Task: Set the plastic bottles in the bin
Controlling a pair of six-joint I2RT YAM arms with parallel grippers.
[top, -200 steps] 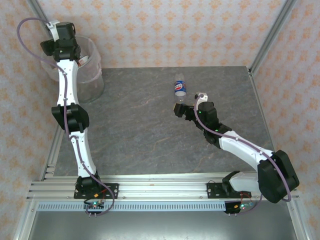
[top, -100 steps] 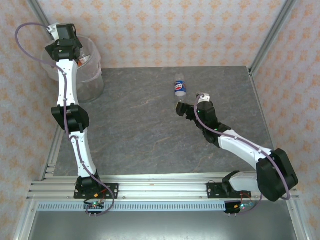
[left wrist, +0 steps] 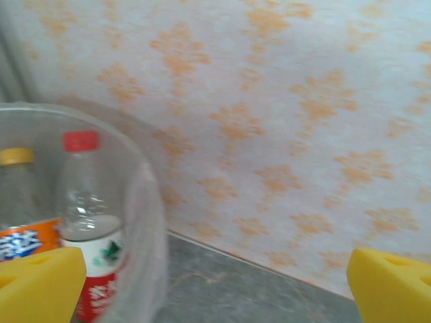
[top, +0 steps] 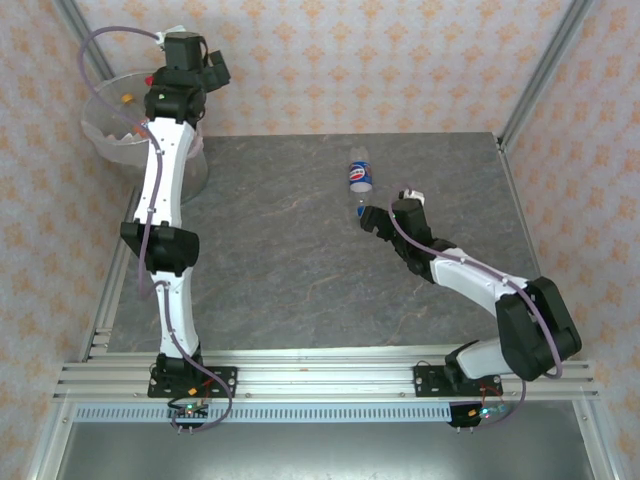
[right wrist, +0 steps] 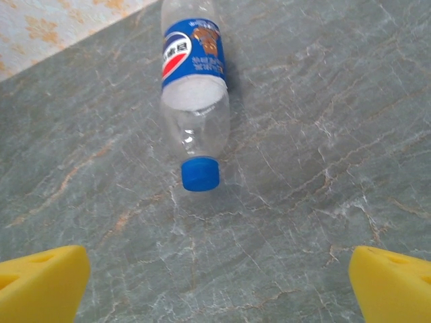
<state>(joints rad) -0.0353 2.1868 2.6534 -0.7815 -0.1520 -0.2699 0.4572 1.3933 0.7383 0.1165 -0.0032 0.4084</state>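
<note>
Swinging the wide-open, empty left jaws off the bin point(top: 100, 132) by the surface's far-left corner, we are easing the open, empty right jaws toward the last bottle point(right wrist: 195, 81) lying near the far edge.

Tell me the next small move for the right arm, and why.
Probably ease the right pincer forward and down over the bottle. The pincer is open and empty, and the bottle lies on its side on the table just ahead, with its blue cap pointing back at the pincer. From there it could likely straddle the clear body before closing.
</note>
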